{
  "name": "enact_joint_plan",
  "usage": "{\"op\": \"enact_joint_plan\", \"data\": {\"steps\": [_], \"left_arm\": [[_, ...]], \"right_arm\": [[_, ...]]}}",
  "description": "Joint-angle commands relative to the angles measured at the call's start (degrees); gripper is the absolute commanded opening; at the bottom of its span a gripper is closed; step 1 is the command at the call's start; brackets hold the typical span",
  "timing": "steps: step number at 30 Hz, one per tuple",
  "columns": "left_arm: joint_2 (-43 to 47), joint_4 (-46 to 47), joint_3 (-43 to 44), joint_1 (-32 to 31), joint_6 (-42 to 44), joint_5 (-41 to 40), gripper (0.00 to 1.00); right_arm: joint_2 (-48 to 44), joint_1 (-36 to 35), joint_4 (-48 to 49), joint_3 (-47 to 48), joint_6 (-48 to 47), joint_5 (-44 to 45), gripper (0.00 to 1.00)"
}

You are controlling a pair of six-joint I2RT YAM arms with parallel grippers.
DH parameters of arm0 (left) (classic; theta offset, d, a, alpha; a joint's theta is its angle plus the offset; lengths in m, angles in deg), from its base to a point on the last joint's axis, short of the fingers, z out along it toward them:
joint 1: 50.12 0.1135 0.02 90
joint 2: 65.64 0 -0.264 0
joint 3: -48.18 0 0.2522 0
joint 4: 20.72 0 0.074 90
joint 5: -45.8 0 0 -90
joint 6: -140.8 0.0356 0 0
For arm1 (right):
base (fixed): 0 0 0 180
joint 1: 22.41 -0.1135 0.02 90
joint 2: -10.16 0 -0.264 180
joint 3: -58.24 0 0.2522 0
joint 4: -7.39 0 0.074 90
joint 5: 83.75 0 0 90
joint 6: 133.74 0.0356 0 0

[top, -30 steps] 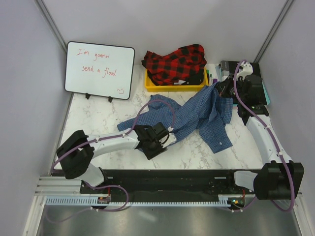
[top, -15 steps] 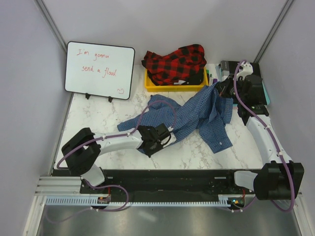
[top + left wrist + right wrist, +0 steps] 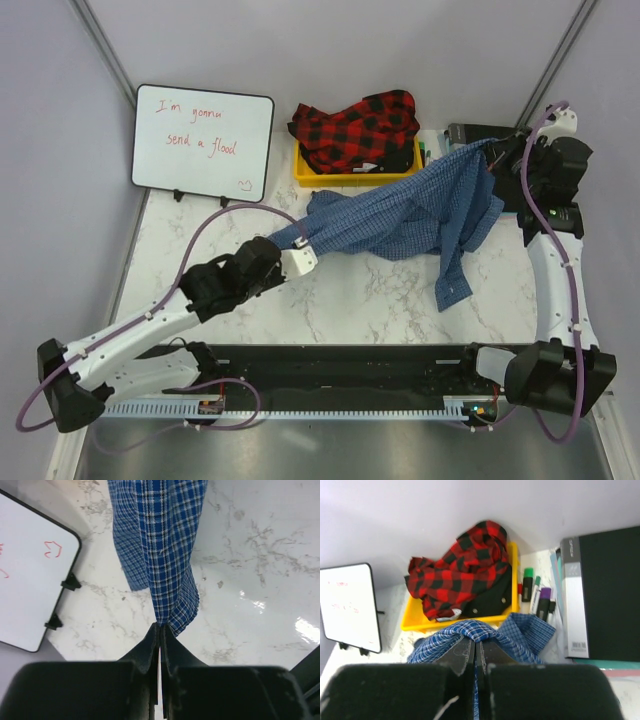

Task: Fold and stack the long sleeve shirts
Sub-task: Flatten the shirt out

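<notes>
The blue fine-check cloth shirt (image 3: 400, 215) hangs bunched and partly twisted in the air between the two arms. It runs from the front left of centre to the back right over the white marble tabletop (image 3: 370, 305). One loose length droops at its right end toward the marble; whether it touches cannot be told.

The left gripper (image 3: 160, 627) is clenched on a narrow fold at the shirt's near end, with only a sliver of cloth between the tips. The right gripper (image 3: 474, 647) is clamped on a gathered hump of cloth at the far end. Which part of the garment either one holds is unclear.

The red-and-black plaid cloth shirt (image 3: 355, 128) lies crumpled in the yellow plastic tray (image 3: 305, 175) at the back, spilling over its rim. Marker pens (image 3: 532, 592) and a black box (image 3: 607, 590) sit just beside the right gripper, and a white dry-erase board (image 3: 203, 142) stands at the back left.

The likeliest failure is the thin left pinch slipping out if the arms pull further apart, dropping that end in a heap. Laid down twisted as it is, the shirt would probably land creased rather than flat. The drooping length could also drag under the body, or the far end could sweep the pens.
</notes>
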Motion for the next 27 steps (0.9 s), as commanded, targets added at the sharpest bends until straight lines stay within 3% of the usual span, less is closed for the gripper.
{"op": "enact_joint_plan", "data": {"steps": [1,7,8,9,12,13,15,20,27], "left_arm": [[4.04,-0.66,0.45,1.10,10.17,-5.21,0.02],[10.10,-0.75,-9.30,1.10,13.35,2.17,0.04],[10.46,-0.75,-10.53,1.10,13.26,3.22,0.11],[10.63,-0.58,-12.28,1.19,13.52,6.10,0.32],[10.37,0.21,-12.82,1.19,10.99,11.90,0.70],[9.94,0.39,-12.82,1.19,10.20,13.50,0.75],[8.80,3.01,-13.00,1.10,8.53,15.27,0.80],[2.31,6.54,-10.55,0.40,5.71,22.00,0.80],[-10.79,11.37,-5.71,-6.72,1.31,20.38,0.76]], "right_arm": [[-1.91,1.48,2.42,4.95,3.40,0.25,0.00],[-3.14,1.75,1.02,4.27,5.77,-2.21,0.00],[-3.92,1.66,-0.47,3.47,6.04,-3.60,0.00],[-4.45,1.75,-1.18,2.51,6.91,-4.23,0.00],[-7.09,1.40,-3.55,-4.68,7.36,-6.26,0.00],[-8.40,1.22,-4.52,-6.10,7.01,-6.08,0.00],[-9.90,1.13,-5.40,-9.09,5.87,-5.55,0.00],[-11.14,1.13,-6.37,-12.18,4.64,-5.11,0.00],[-10.09,1.13,-6.90,-12.09,2.00,-4.06,0.00]]}}
